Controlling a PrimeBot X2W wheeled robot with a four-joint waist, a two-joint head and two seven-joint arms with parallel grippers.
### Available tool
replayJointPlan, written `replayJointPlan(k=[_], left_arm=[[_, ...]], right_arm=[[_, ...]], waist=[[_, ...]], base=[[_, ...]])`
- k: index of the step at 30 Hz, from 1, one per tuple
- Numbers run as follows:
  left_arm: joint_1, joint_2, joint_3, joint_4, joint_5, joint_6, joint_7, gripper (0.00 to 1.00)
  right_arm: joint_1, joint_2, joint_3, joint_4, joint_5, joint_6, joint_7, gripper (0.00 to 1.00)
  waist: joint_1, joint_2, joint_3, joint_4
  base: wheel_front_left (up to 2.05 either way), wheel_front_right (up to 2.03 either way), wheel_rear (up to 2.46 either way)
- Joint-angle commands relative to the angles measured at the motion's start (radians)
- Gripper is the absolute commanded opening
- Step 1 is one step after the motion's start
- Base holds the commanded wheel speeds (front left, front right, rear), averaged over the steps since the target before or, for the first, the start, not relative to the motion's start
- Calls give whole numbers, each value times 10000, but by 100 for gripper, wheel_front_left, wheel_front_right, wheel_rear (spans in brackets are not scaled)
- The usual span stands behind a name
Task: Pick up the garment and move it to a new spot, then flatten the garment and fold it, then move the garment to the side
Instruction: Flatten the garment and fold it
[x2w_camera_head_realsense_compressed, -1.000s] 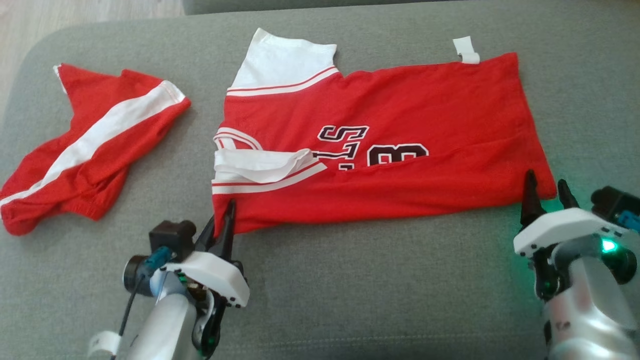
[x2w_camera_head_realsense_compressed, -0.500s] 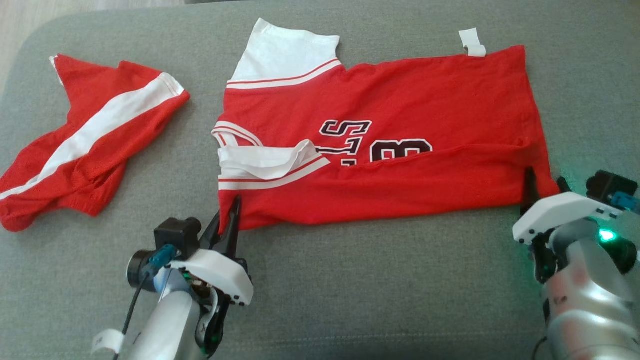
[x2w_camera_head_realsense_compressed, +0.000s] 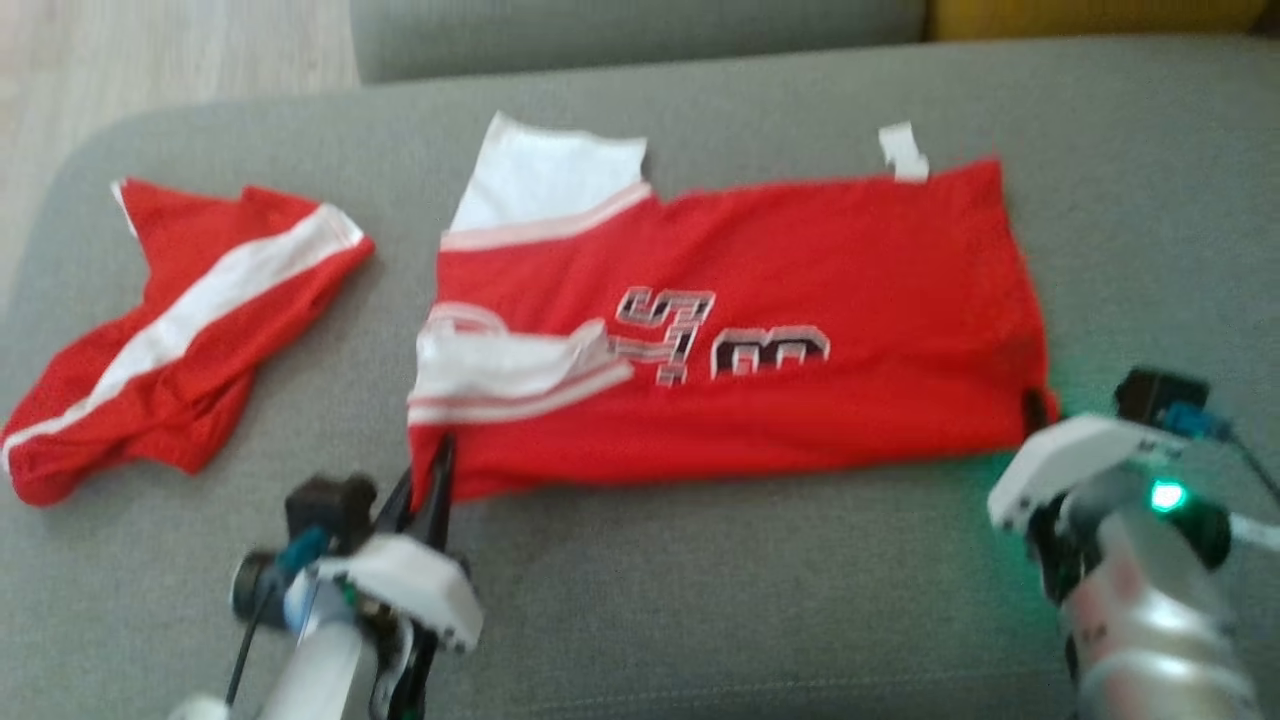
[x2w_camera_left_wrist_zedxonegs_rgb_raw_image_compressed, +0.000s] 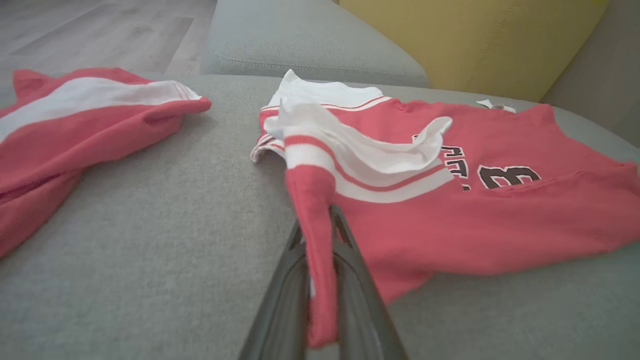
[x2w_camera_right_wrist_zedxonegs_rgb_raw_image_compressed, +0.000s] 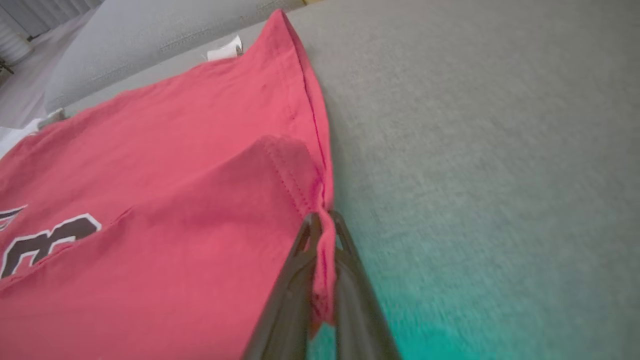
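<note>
left tool (x2w_camera_left_wrist_zedxonegs_rgb_raw_image_compressed: 317, 225) clenched on red jersey (x2w_camera_head_realsense_compressed: 800, 250) corner, right tool (x2w_camera_right_wrist_zedxonegs_rgb_raw_image_compressed: 324, 220) pinching its hem

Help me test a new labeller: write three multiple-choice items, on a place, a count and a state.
1. Where does the red garment with a white stripe lie, relative to the red jersey with white sleeves?
A. Robot's left. B. On top. C. Robot's right.
2. How many red garments lie on the grey fabric cushion?
A. One. B. Two. C. Three.
3. The right gripper is:
A. Open. B. Shut on nothing. C. Shut on the jersey's corner.
Answers: 1 A, it lies apart at the head view's left; 2 B, jersey and striped garment; 3 C, red cloth is pinched between its fingers in the right wrist view.
</note>
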Motion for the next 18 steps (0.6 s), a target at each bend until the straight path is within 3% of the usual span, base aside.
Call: replayJointPlan(k=[1,9,18], left_arm=[[148,255,464,-266,31,39,-124,0],[1228,573,473,-625,2,-34,-37,0],[1842,616,161,-1092,-229,-146,697,0]], right_arm=[[257,18,438,-307,196,-9,302,0],[1638,-214,820,-1607,959,-9,1649,0],[3766,-162,886,-5139,1757,-9,3513,0]], waist=[[0,0,-499,-92],[0,0,-1228,-215],[0,0,-1245,-295]], base=[[0,0,0],[0,0,0],[0,0,0]])
